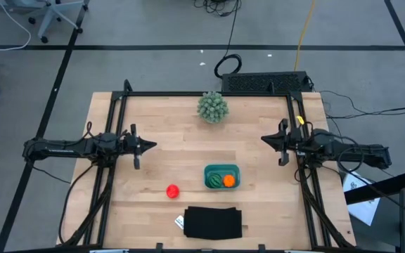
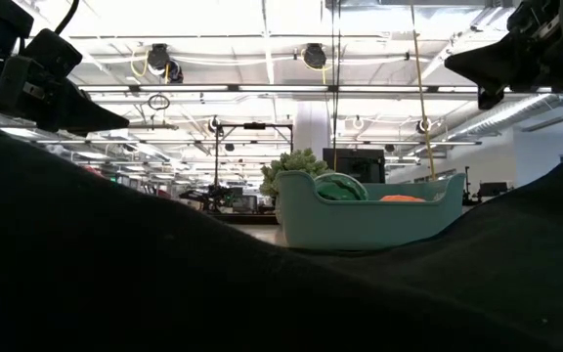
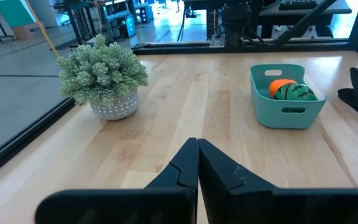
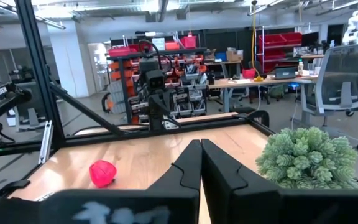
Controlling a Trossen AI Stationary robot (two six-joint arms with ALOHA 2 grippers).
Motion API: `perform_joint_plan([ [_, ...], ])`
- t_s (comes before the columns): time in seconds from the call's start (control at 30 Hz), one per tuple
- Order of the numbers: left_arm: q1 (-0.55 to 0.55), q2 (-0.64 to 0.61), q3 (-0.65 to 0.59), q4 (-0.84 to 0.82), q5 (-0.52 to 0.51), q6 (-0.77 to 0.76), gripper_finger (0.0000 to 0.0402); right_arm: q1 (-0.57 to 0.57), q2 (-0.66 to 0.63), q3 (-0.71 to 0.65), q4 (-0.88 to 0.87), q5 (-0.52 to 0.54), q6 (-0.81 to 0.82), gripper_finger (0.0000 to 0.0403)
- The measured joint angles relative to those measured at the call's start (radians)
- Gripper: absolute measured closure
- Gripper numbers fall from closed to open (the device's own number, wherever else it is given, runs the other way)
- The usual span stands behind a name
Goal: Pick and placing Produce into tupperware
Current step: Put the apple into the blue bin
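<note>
Looking straight down from above in the high view, taking in the whole table (image 1: 153,151) and both arms; sitting at table-top height at the near edge in the low view, facing level toward the far room, close behind a dark cloth (image 2: 164,284). Riding each wrist, facing inward across the table. Shared by high, low and left wrist views: the tupperware (image 1: 221,176); the plant (image 1: 212,107) by all four.

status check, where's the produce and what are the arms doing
Left gripper and right gripper shut, empty. Melon and orange in tupperware. Tomato on table, unobstructed.
</note>
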Motion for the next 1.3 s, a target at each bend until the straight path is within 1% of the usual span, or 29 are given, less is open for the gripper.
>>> perform_joint_plan([
  [0.27, 0.000, 0.000, 0.000, 0.000, 0.000, 0.008, 0.0396, 0.000, 0.000, -0.037, 0.028, 0.000, -0.012, 0.0403],
  [0.53, 0.000, 0.000, 0.000, 0.000, 0.005, 0.007, 0.0396, 0.000, -0.001, -0.082, 0.129, 0.000, -0.012, 0.0403],
  [0.7, 0.000, 0.000, 0.000, -0.001, 0.026, 0.007, 0.0396, 0.000, 0.000, -0.084, 0.110, 0.000, -0.012, 0.0403],
  [0.97, 0.000, 0.000, 0.000, 0.000, 0.029, 0.006, 0.0396, 0.000, 0.001, -0.085, 0.080, 0.000, -0.012, 0.0403],
  [1.1, 0.000, 0.000, -0.004, 0.030, 0.031, -0.057, 0.0396, 0.000, 0.001, -0.086, 0.081, 0.000, -0.012, 0.0403],
  [1.17, 0.000, 0.000, -0.004, 0.065, 0.049, -0.086, 0.0396, 0.000, 0.001, -0.086, 0.081, 0.000, -0.012, 0.0403],
  [1.3, -0.001, 0.001, -0.004, 0.119, 0.152, -0.088, 0.0396, 0.000, 0.001, -0.087, 0.081, 0.000, -0.012, 0.0403],
])
